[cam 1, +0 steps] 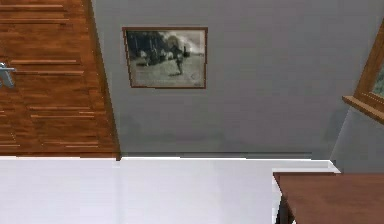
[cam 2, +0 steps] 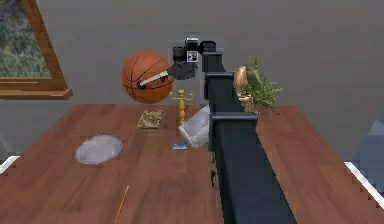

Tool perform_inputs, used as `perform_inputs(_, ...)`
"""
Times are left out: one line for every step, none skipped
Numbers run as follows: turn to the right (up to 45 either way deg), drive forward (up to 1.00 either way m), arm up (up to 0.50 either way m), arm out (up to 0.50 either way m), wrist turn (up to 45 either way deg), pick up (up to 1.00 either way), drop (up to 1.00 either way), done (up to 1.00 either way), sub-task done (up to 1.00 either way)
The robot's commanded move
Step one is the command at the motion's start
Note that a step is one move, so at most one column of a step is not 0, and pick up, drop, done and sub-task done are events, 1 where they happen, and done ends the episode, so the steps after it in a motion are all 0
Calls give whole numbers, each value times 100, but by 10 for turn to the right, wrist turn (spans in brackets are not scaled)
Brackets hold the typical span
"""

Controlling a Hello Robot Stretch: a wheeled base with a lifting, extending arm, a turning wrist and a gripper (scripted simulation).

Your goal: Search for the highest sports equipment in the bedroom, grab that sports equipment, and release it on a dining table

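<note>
Hanging at the far end of the gripper [cam 2: 150,82], an orange basketball [cam 2: 133,68] is seen in the arm side view, clear of the wooden dining table [cam 2: 300,160] and set against the grey wall [cam 2: 310,40]. It is held by the gripper; the state of the 2 thin fingers [cam 2: 157,77] lying across it cannot be told. The dark arm [cam 2: 235,150] is stretched over the tabletop.

A pale grey round dish [cam 2: 98,149] lies flat toward the table's left; whether anything is in it cannot be made out. Below the ball, a small flat square item [cam 2: 151,119], a slim gold stand [cam 2: 183,100] and a tilted grey cup-like vessel [cam 2: 196,126] are grouped, the vessel's contents unclear. A leafy plant [cam 2: 262,86] and a tan figure [cam 2: 240,78] stand by the far edge. A wooden-framed window [cam 2: 25,50] is at the upper left.

In the forward view, a wooden door [cam 1: 50,80], a framed picture [cam 1: 165,57] and a table corner [cam 1: 330,195] are seen.
</note>
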Motion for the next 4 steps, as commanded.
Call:
perform_inputs(0,0,0,0,270,0,0,0,0)
perform_inputs(0,0,-14,0,0,0,0,0,0)
perform_inputs(0,0,-32,0,0,0,0,0,0)
perform_inputs(0,0,0,0,0,0,100,0,0)
